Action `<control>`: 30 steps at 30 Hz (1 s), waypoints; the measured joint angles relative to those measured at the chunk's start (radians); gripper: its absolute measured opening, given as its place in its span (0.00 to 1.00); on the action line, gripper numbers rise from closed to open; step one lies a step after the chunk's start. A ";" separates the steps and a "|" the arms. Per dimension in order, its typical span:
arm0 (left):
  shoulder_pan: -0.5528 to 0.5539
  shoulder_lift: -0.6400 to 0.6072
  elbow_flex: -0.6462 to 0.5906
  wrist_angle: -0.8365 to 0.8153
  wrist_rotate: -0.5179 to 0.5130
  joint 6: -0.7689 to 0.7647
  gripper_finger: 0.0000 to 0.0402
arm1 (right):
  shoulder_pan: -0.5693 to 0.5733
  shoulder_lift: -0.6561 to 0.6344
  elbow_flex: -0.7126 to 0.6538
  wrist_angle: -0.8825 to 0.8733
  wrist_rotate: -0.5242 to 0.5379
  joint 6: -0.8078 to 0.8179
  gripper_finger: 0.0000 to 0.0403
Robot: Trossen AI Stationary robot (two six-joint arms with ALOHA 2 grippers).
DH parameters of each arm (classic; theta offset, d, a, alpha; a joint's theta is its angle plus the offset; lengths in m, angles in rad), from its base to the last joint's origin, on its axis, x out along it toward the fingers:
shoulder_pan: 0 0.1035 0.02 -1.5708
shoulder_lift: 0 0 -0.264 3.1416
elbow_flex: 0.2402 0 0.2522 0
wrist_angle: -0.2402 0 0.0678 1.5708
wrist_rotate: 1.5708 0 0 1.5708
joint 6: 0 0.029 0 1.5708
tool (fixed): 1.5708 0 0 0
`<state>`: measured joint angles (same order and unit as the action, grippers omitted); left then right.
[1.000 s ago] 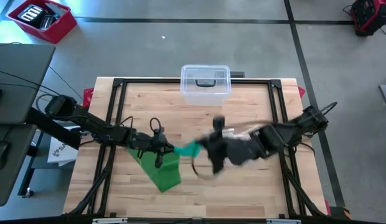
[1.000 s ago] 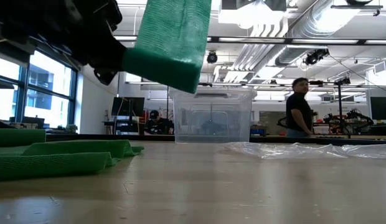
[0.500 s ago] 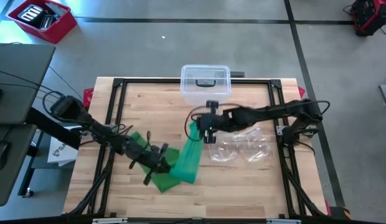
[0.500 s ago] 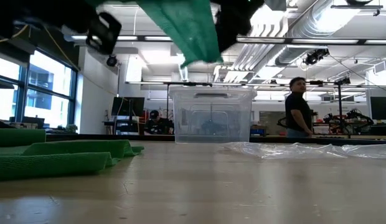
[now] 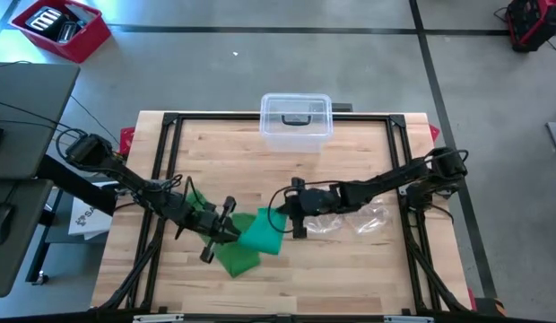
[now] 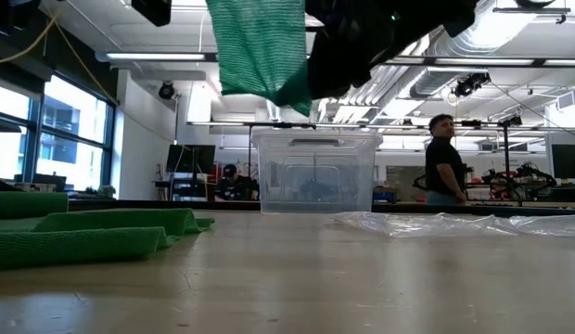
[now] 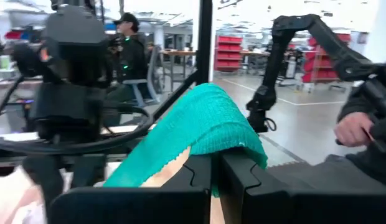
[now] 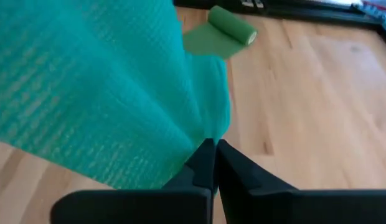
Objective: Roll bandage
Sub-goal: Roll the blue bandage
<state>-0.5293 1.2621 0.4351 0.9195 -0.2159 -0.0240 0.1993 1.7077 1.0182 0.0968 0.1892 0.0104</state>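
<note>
Both arms hold the green bandage [image 5: 257, 231] up off the bench [image 5: 368, 278], hanging between them above the middle of the boards, a little toward the front edge. The left end effector [image 5: 222, 229] has its fingers pressed together on one end of the strip; its wrist view shows the mesh draped over the closed tips. The right end effector [image 5: 292, 212] pinches the other end, fingers closed tight with the cloth spilling out of them. Held this way the strip hangs loose and folded in the air, and smoothing it I take to be the point: a smooth, tensioned length is far easier to wind than a crumpled one.

More green cloth lies folded on the bench beneath, trailing toward the front left, with a partly rolled piece [image 8: 231, 25] resting on the wood beyond. Crumpled clear plastic wrap [image 5: 354, 215] sits just right of centre, and a clear lidded tub [image 5: 296, 119] stands at the middle of the back edge.
</note>
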 joint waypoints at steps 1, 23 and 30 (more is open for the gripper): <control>0.000 0.000 0.000 -0.003 -0.011 -0.007 0.00 | 0.000 0.000 -0.006 -0.004 -0.004 0.021 0.04; 0.026 0.000 0.001 -0.053 -0.291 -0.116 0.00 | -0.029 -0.073 0.189 -0.528 -0.085 0.124 0.40; 0.026 0.000 0.001 -0.077 -0.302 -0.153 0.00 | -0.028 -0.053 0.189 -0.547 -0.047 0.107 0.40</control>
<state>-0.5029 1.2621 0.4358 0.8422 -0.5176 -0.1775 0.1711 1.6544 1.2076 -0.4506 0.1425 0.1178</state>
